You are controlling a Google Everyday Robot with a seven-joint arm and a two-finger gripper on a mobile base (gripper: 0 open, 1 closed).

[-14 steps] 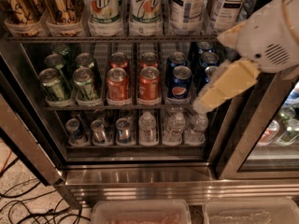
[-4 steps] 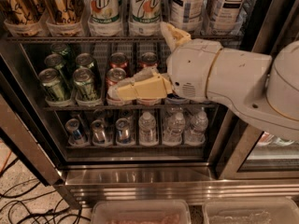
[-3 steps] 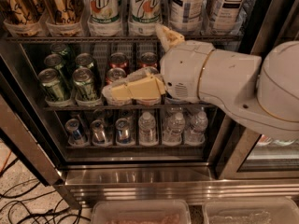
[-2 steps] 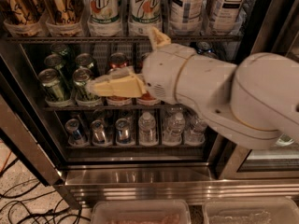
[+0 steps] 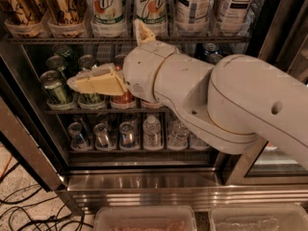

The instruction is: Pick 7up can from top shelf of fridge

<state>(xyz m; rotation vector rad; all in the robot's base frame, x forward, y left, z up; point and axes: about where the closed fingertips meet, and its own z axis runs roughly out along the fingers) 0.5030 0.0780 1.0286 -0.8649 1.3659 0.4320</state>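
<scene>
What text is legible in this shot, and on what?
"7UP": left 7up can, top shelf.
"7UP": second 7up can, beside it.
"TEA": tall white can, far right.
Gold cans, green cans below: too blurred.
Gripper, before the middle shelf, jaws open: no text.

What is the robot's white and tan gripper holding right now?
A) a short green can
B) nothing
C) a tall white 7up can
B: the gripper hangs open and empty before the short green cans on the middle shelf, below the tall white 7up cans on the top wire shelf.
</scene>
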